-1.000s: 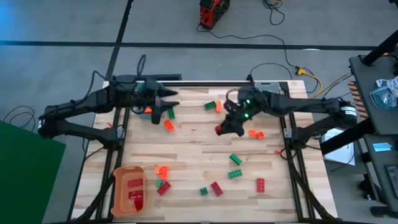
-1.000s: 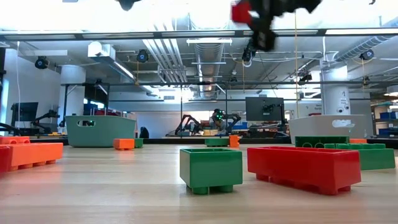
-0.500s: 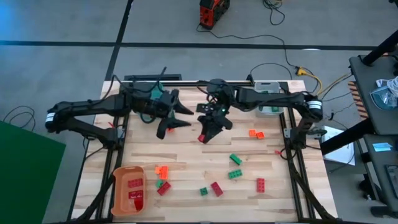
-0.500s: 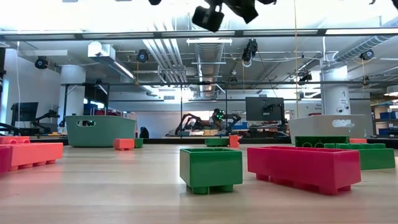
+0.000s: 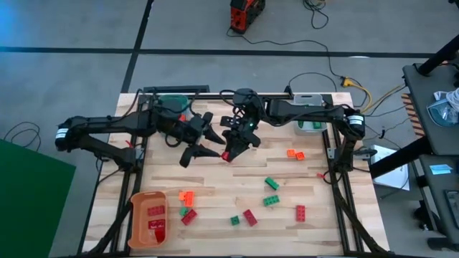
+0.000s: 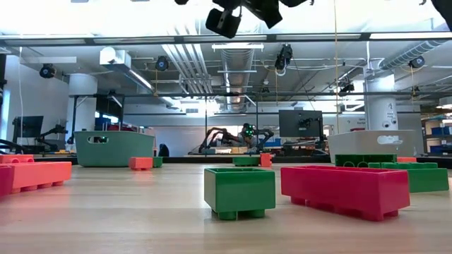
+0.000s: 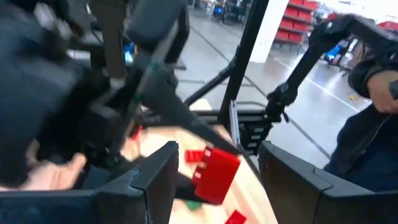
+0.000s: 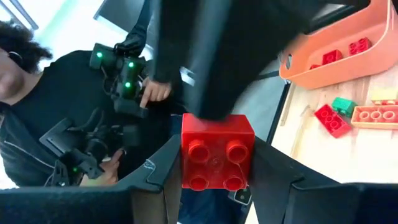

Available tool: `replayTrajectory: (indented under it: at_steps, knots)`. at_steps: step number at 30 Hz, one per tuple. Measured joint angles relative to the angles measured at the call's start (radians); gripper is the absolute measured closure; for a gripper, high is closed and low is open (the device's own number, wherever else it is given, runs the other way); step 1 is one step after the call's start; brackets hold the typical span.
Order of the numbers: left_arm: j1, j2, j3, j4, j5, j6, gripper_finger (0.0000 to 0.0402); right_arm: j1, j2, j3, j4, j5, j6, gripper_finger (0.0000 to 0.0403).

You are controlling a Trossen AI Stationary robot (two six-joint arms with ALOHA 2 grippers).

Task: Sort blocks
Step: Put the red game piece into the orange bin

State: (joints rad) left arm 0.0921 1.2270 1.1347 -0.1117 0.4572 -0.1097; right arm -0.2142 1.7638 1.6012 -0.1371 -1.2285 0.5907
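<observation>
Pale wooden surface (image 5: pixel 215 179) strewn with blocks (image 5: pixel 271 201); right hand (image 5: pixel 231 150) clamped on red block (image 8: pixel 216 151) mid-air at centre, presumably bound for orange bin (image 5: pixel 138 218) at seven o'clock; left hand (image 5: pixel 203 143) spread open alongside.

Grey concrete floor (image 5: pixel 86 29); exposed ceiling ducts (image 6: pixel 201 67)

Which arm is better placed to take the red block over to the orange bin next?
Left, probably. The right pincer holds the red block mid-table, and the left pincer is open right beside it, on the side nearer the orange bin at the table's front left.
</observation>
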Motion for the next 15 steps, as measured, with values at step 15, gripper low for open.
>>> replayTrajectory:
  at_steps: [15]
  knots:
    - [0.000, 0.078, 0.000, 0.019, 0.082, 0.068, 0.0205, -0.001, -0.007, 0.000, -0.002, 0.002, 0.015, 0.0270]
